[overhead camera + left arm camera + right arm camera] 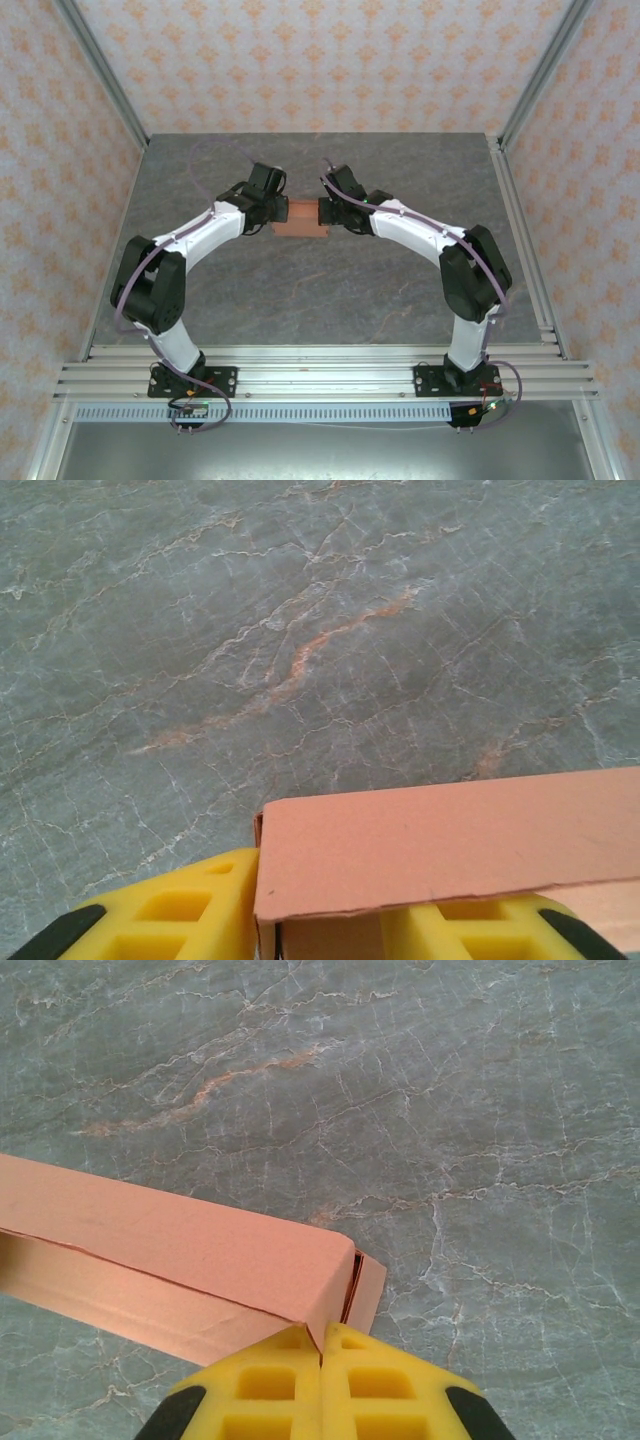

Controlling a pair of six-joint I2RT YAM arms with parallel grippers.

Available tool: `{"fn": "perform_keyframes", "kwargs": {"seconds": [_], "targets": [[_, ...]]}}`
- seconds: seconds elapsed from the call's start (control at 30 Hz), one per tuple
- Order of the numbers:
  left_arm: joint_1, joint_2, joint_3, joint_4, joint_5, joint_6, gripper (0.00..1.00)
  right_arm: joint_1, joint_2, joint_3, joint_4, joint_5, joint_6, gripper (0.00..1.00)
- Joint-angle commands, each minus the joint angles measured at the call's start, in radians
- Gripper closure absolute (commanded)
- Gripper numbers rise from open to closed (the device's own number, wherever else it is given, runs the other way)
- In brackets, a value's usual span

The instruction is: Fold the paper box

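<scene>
The salmon-orange paper box (301, 217) lies as a small still-open rectangular box at mid-table, between my two grippers. My left gripper (283, 212) straddles its left end. In the left wrist view the yellow fingers (190, 910) stand apart around the box's (450, 850) end wall: one finger rests against the outside, the other sits under the top panel with a gap to the wall. My right gripper (322, 1345) is shut, and a corner of the box's (180, 1240) right end is pinched in the seam between its fingers. A side flap (368, 1290) stands slightly off that end.
The grey marbled table (300, 300) stretches all round the box. Patterned walls and metal frame rails (520, 230) bound it at the left, right and back. Both arm bases are bolted to the near rail (320, 365).
</scene>
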State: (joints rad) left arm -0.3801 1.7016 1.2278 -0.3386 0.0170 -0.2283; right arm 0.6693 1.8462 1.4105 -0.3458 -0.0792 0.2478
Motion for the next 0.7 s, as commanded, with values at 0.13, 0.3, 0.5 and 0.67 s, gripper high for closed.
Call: {"fn": "perform_keyframes", "kwargs": {"seconds": [0.13, 0.3, 0.5, 0.67], "targets": [[-0.008, -0.074, -0.009, -0.023, 0.016, -0.028, 0.65, 0.012, 0.032, 0.02, -0.061, 0.025, -0.03, 1.0], [-0.007, -0.105, -0.018, -0.037, 0.0, -0.039, 0.64, 0.012, 0.033, 0.022, -0.062, 0.027, -0.034, 1.0], [-0.008, -0.193, -0.037, -0.035, 0.017, -0.057, 0.43, 0.015, 0.032, 0.018, -0.059, 0.035, -0.041, 1.0], [-0.006, -0.203, -0.018, -0.056, -0.042, -0.093, 0.38, 0.019, 0.032, 0.019, -0.059, 0.038, -0.047, 1.0]]}}
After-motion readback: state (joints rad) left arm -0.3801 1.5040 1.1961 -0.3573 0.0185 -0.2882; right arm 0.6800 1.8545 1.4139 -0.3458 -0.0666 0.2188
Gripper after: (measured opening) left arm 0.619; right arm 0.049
